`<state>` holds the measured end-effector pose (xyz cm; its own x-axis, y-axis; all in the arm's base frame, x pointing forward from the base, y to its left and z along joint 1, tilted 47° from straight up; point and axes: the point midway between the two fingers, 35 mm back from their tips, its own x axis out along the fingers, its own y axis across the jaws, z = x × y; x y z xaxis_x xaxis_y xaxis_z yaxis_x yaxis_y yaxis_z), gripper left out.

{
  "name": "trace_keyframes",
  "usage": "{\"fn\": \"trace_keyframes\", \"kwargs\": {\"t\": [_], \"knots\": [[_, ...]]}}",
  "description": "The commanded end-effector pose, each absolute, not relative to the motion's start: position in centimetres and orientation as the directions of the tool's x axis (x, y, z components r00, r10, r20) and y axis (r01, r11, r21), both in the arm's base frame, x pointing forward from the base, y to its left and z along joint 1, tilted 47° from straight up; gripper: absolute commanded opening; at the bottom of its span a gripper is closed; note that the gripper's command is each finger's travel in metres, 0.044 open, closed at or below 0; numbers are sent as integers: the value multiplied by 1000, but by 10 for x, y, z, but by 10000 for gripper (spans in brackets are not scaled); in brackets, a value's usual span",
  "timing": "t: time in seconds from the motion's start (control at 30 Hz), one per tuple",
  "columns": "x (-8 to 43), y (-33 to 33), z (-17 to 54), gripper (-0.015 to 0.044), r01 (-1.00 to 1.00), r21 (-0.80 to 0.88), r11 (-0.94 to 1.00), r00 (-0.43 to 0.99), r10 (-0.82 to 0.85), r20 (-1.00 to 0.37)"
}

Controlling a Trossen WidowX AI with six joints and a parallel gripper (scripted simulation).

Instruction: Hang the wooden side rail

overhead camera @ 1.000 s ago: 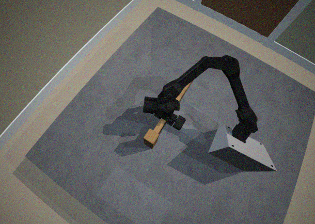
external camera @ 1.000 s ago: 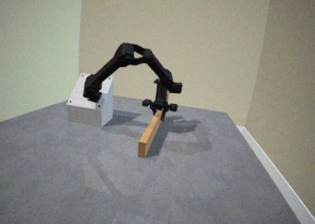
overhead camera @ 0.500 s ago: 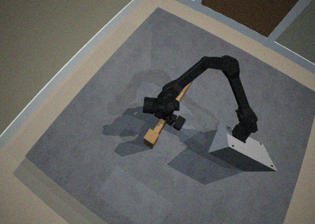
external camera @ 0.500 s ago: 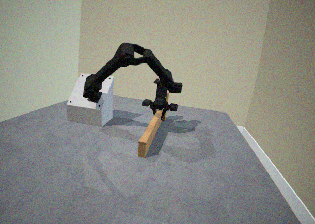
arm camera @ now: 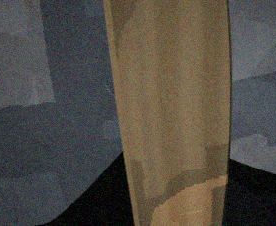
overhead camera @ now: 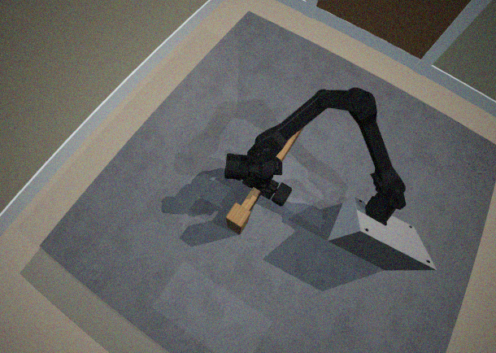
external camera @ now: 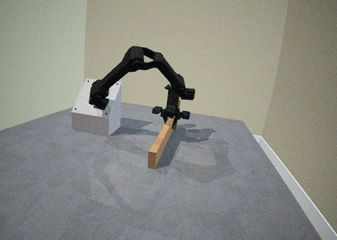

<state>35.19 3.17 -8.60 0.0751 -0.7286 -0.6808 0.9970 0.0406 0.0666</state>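
Note:
The wooden side rail (overhead camera: pixel 290 144) (external camera: pixel 163 138) (arm camera: pixel 173 99) stands on its narrow edge. In the exterior view, its far end appears to rest on the table. Its other end reaches the headboard post (overhead camera: pixel 238 214) (external camera: pixel 179 102), a short upright block of similar wood. My gripper (overhead camera: pixel 259 189) (external camera: pixel 170 121) (arm camera: pixel 156 153) is shut on the rail near its post end, with one finger on each side. In the top view, the rail's end appears to meet the post or lie very close to it. The steel hooks, the slot and the pins are hidden, so their seating cannot be told.
The arm's base sits on a grey wedge-shaped mount (overhead camera: pixel 358 245) (external camera: pixel 89 122), to the right of the rail in the top view. The arm arches over the rail. The grey table top (overhead camera: pixel 219 298) (external camera: pixel 83 197) has pale borders in the top view.

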Motion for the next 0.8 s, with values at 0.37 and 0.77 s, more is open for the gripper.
{"fn": "trace_keyframes", "kwargs": {"t": [0.37,0.77], "knots": [[353,39,-86,0,996,75,51,89,-723,-685],[354,40,-87,0,996,75,51,89,-723,-685]]}}
